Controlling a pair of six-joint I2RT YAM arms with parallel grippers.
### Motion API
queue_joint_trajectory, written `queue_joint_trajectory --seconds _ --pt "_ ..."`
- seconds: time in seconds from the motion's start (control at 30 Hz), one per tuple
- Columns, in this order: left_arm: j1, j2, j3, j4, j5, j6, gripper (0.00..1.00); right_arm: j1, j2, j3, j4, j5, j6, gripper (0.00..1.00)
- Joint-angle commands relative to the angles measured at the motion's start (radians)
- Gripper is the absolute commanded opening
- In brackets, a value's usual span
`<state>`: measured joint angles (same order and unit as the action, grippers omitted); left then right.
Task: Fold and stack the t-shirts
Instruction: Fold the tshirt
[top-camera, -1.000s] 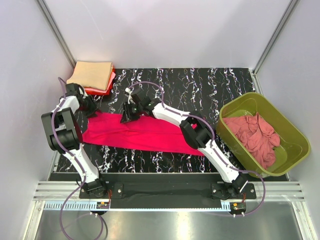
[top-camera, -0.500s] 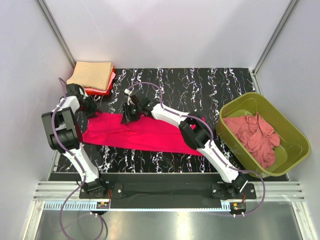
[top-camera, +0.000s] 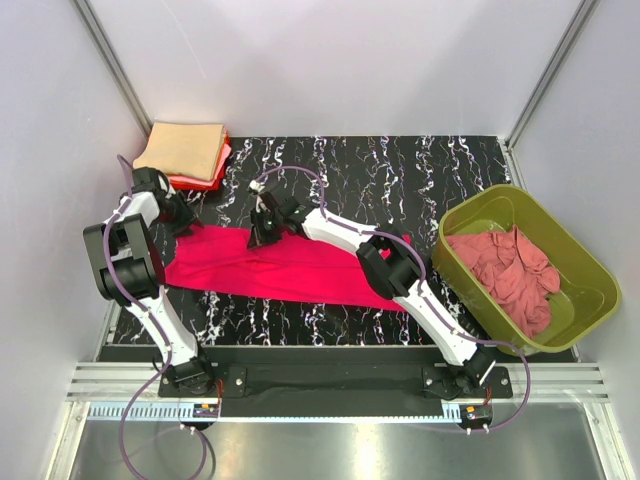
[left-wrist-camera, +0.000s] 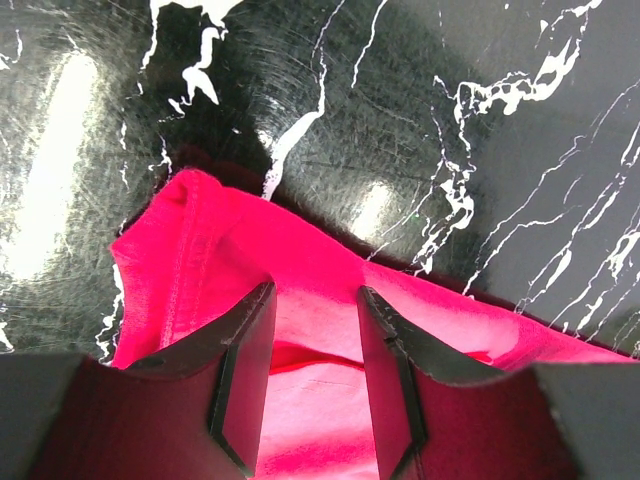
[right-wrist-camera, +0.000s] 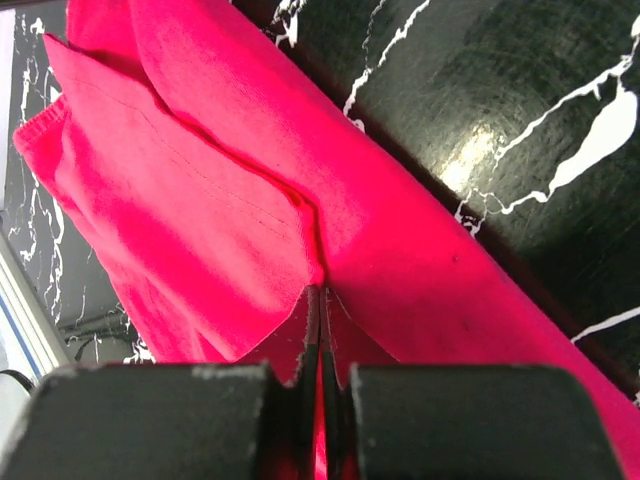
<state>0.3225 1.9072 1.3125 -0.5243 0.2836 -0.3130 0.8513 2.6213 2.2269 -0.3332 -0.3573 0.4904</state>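
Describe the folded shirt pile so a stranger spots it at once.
On the black marbled table, go to the far left corner. The folded pile sits there, tan square over orange-red. Unlike the crimson shirt spread mid-table and the crumpled one in the green tub, it is neatly squared.

Both arms reach forward low, left gripper (left-wrist-camera: 315, 300) parted, right gripper (right-wrist-camera: 320, 300) apparently clamped tight.

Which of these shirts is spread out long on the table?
The bright crimson-pink shirt. The dusty rose shirt lies crumpled in the green tub; the tan-topped stack sits folded at the far left corner.
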Motion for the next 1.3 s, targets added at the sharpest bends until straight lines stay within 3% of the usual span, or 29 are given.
queue_joint_trajectory --seconds 0.0,0.4,0.97,1.17,1.27 --pt "0.006 0.015 0.031 0.023 -0.023 0.015 0.43 0.012 -0.072 -0.050 0.048 0.029 -0.010 0.00" --pt "0.009 0.026 0.036 0.021 -0.050 0.025 0.43 0.011 -0.196 -0.295 0.292 0.008 0.033 0.00" --pt "0.013 0.033 0.076 0.010 -0.040 0.029 0.44 0.012 -0.224 -0.358 0.324 0.058 0.074 0.00" --pt "0.004 -0.022 0.154 -0.077 -0.049 0.020 0.46 0.011 -0.277 -0.375 0.284 0.061 0.060 0.24" --pt "-0.013 -0.082 0.171 -0.115 -0.092 0.022 0.47 0.011 -0.352 -0.415 0.238 0.076 0.033 0.25"
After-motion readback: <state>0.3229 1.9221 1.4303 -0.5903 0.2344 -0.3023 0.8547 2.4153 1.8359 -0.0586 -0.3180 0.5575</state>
